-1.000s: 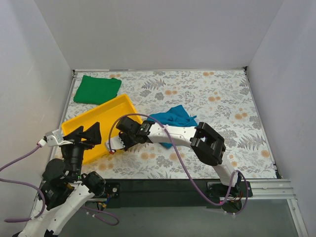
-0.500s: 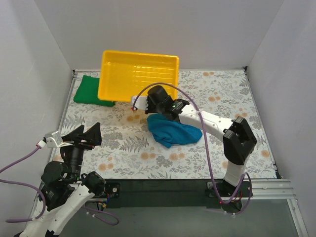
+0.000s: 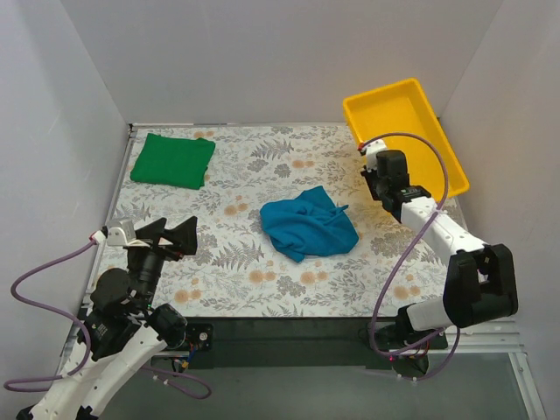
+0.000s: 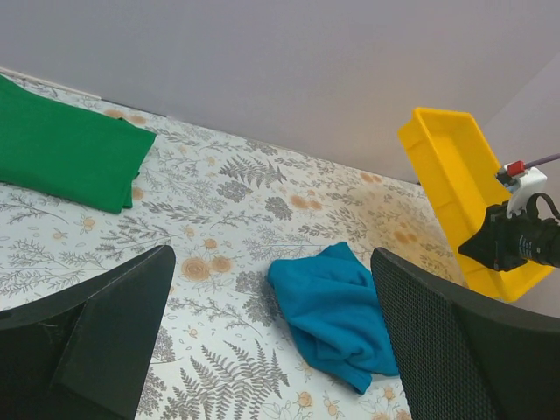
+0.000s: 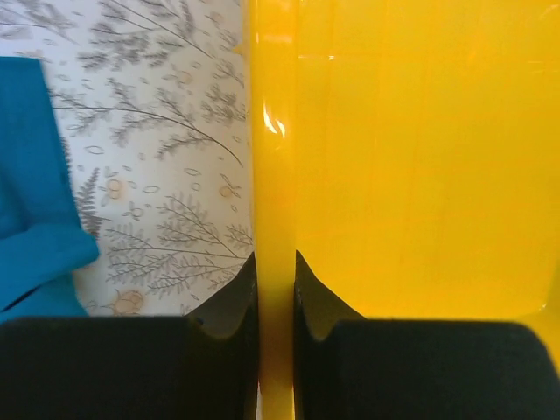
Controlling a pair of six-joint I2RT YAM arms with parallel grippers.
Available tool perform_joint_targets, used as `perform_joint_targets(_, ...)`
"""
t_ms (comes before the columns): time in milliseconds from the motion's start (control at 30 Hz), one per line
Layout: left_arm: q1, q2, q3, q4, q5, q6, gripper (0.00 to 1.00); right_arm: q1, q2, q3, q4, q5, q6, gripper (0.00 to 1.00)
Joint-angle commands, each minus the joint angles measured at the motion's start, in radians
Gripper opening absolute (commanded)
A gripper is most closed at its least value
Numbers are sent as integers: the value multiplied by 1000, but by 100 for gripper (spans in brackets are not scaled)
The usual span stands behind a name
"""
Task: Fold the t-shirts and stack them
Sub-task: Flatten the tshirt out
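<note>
Green cotton first: the green t-shirt (image 3: pixel 172 160) lies flat and folded at the 10 o'clock corner of the bench (image 3: pixel 219 184). My left hand (image 3: pixel 179 229) hangs over the 8 o'clock edge, jaws spread wide, nothing in them. The teal t-shirt (image 3: pixel 308 229) is a crumpled heap mid-bench, roughly at 3 o'clock from that hand. If it has a long axis at all, it runs about 10 to 4. My right hand (image 3: pixel 376 169) is actually nearer, with the heap at its 8 o'clock, but it's pinched shut on the rim of the yellow tray (image 3: pixel 398 122), which is tipped up at the 1 o'clock corner. So I reckon the free left hand gets first go at spreading the teal one.

Versus a second ago: the tray sat at 8 o'clock on the bench. Half a second ago it was up over the green shirt, and now it's swung fully right. The teal heap hasn't budged in that last half second.
</note>
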Motion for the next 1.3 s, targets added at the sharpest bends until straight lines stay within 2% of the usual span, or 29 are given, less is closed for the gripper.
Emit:
perform_joint_targets(0,3,8,-4,15,25,16,95,-70,-37,-2,115,-23,128,1)
perform_joint_targets(367,3,14,-7,17,31,16,95,-206,224,160,75,60,159,1)
perform_joint_targets(700,5,38,-7,17,46,16,95,-229,345,233,63,54,124,1)
perform_joint_targets(767,3,40,-6,17,48,15,95,-232,362,245,60,57,116,17)
perform_joint_targets(933,5,49,-7,17,56,13,95,-232,382,257,51,48,102,38)
perform_joint_targets(967,5,49,-6,17,59,15,95,-234,381,256,51,45,96,47)
perform_joint_targets(1100,3,55,-6,19,71,7,95,-234,352,253,49,23,76,64)
perform_joint_targets(1167,3,72,-7,20,83,-4,97,-232,300,243,46,-18,65,73)
perform_joint_targets(1267,3,123,-6,25,132,-46,98,-222,195,211,42,-107,26,83)
